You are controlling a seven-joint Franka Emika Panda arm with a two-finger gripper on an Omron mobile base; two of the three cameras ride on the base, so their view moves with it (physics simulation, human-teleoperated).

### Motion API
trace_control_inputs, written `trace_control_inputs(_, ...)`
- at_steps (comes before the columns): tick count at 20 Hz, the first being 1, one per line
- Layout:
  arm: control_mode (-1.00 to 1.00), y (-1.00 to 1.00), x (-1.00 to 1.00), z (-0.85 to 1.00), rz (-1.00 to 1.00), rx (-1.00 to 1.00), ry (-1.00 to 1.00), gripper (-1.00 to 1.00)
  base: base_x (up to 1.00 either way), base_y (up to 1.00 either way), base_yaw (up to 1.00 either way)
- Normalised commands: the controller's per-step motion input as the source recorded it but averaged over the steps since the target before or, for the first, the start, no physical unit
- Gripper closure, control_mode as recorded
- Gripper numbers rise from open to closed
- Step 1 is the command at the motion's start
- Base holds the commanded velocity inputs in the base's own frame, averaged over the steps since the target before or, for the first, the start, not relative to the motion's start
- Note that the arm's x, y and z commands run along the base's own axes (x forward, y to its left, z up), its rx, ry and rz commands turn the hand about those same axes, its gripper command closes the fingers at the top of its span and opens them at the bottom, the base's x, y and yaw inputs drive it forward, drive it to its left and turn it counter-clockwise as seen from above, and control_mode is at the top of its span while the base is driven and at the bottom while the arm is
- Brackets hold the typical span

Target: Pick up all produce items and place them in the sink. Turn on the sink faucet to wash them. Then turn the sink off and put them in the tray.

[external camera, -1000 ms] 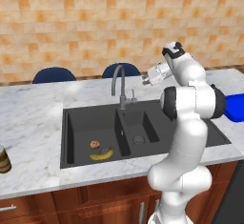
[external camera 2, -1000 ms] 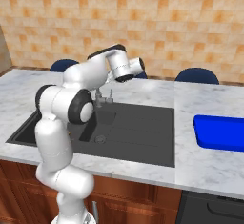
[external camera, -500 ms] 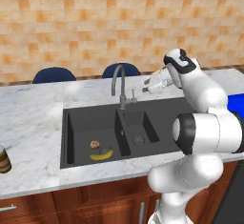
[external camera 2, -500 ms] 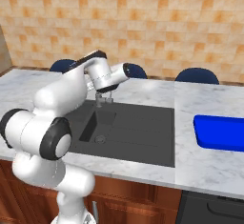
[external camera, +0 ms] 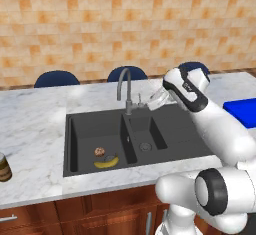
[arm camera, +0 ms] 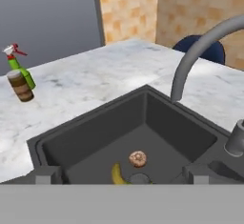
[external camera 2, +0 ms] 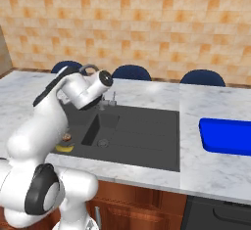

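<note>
In the left basin of the dark sink [external camera: 186, 129] lie the yellow banana [external camera: 106, 163] and, just behind it, the small brown ball [external camera: 99, 152]. Both appear low in the hand view: the banana [arm camera: 116, 174] and the ball [arm camera: 137, 158]. The gooseneck faucet [external camera: 122, 85] stands behind the divider, its thin lever [external camera: 139, 99] at the base. My gripper [external camera: 149, 102] hovers open just right of that lever, above the right basin, holding nothing. In the hand view my gripper [arm camera: 121, 178] looks down into the left basin past the spout [arm camera: 190, 61]. The blue tray [external camera: 242, 111] lies on the counter at far right.
A dark brown jar [external camera: 4, 166] stands near the counter's left front edge, and in the hand view the jar [arm camera: 20, 86] sits beside a green spray bottle [arm camera: 19, 68]. Blue chair backs [external camera: 56, 78] line the far side of the counter. My own arm hides much of the faucet in the right base view.
My arm has swung the hand down and left, from above the back of the sink to beside the faucet's base. The jaws stayed open; the produce has not moved.
</note>
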Motion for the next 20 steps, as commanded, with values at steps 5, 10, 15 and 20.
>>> trace_control_inputs(5, -1.00, 0.38, -0.49, 0.00, -0.17, -0.05, 0.15, -1.00, 0.00, 0.00, 0.00)
trace_control_inputs(10, -1.00, 0.33, -0.38, -0.04, -0.20, 0.00, 0.17, -1.00, 0.00, 0.00, 0.00)
trace_control_inputs(15, -1.00, 0.42, -0.18, -0.17, -0.22, -0.01, 0.21, -1.00, 0.00, 0.00, 0.00)
trace_control_inputs(20, -1.00, 0.56, -0.05, -0.27, -0.24, -0.02, 0.21, -1.00, 0.00, 0.00, 0.00)
